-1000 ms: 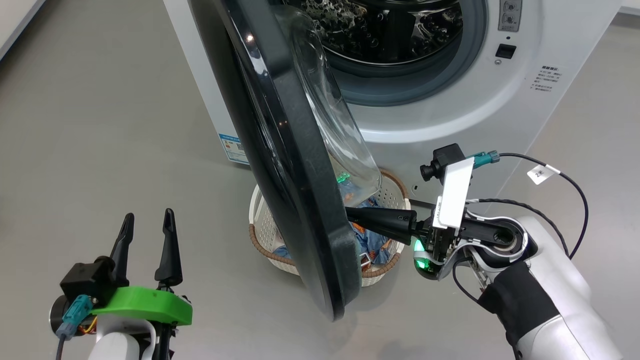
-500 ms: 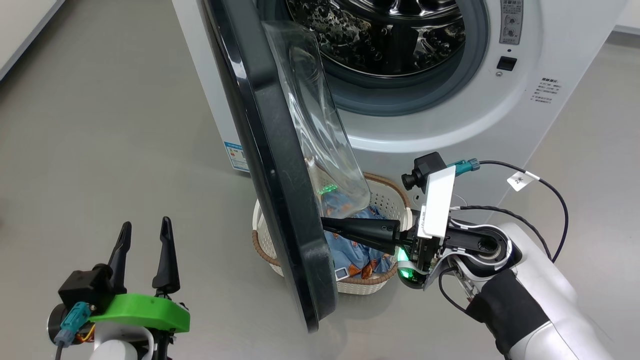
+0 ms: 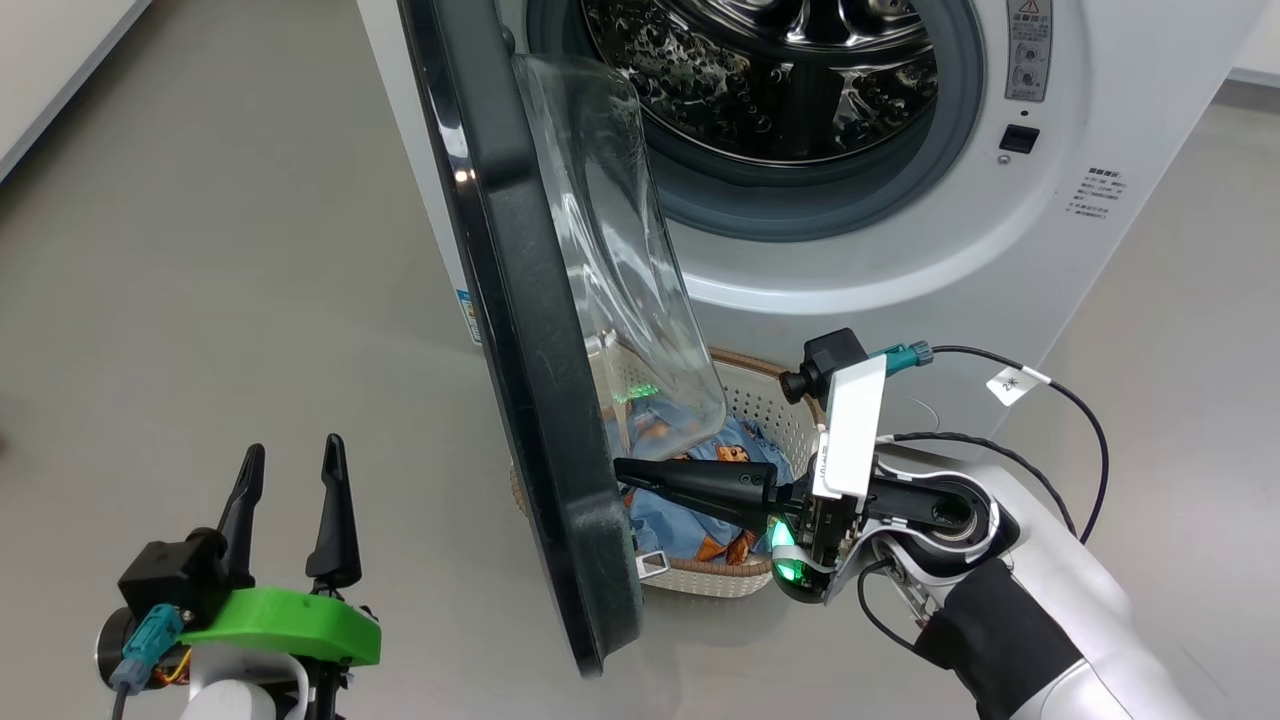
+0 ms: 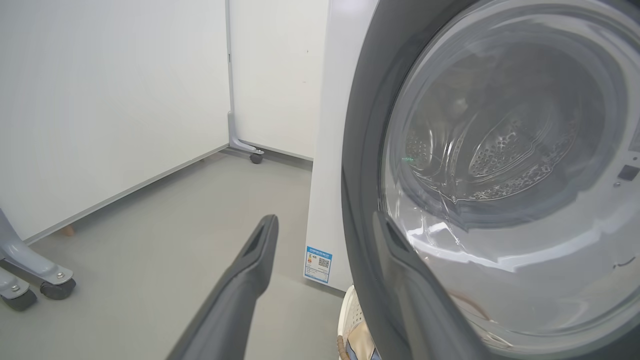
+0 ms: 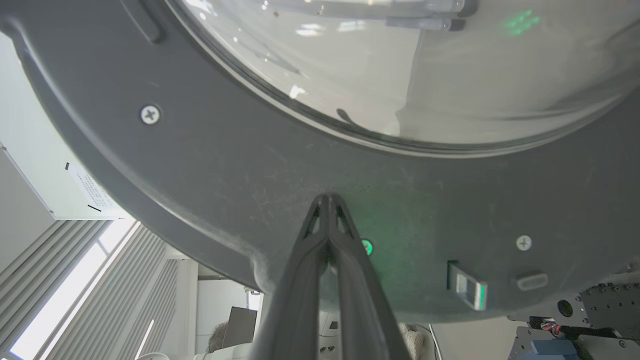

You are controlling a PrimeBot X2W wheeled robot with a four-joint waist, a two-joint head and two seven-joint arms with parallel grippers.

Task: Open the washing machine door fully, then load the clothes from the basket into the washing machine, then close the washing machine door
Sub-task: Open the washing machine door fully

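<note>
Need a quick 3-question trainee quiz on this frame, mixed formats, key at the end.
1. True or false: the right gripper, shut, has its tips against the inner rim of the washing machine door.
2. The clothes lie: A in the drum, B in the basket, C on the floor.
3. Fill in: the left gripper is ___ and holds nothing.
Key: 1 true; 2 B; 3 open.

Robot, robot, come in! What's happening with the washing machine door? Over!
Right gripper shut, tips against inner rim of the washing machine door. Left gripper open, empty. Door part open, overhanging the basket of clothes.
</note>
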